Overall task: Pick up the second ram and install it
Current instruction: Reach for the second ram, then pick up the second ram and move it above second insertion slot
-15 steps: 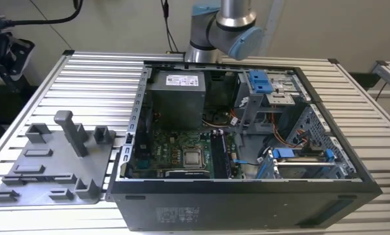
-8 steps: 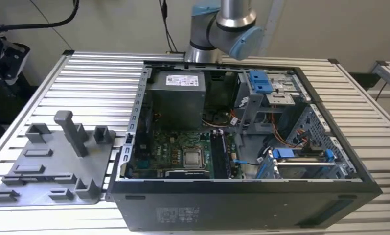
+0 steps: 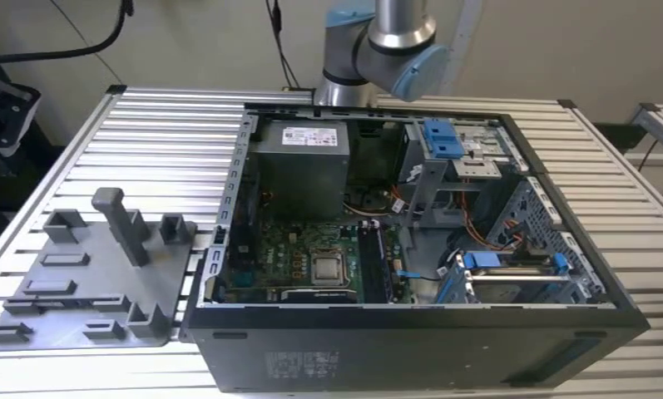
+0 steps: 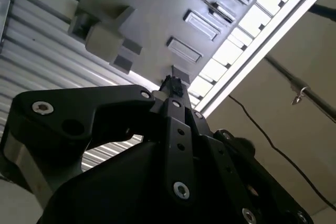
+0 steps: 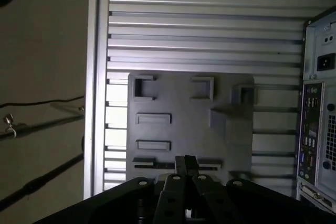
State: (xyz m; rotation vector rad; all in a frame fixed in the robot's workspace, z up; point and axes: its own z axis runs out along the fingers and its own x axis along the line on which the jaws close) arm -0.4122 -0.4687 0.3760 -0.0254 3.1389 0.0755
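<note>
While the jaws hang closed on nothing in both wrist views, a gray holder tray [image 5: 231, 140] lies past their tips on the slatted tabletop [image 5: 210, 24]; a thin dark strip just behind the tips, possibly the second ram [image 5: 163, 165], sits in the tray's long slot.

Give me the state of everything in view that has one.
Computer case: open, side panel off.
Hand: shut, over the grey tray.
Grey tray: lying flat on the slatted table.
CPU chip: seated on the motherboard.
</note>
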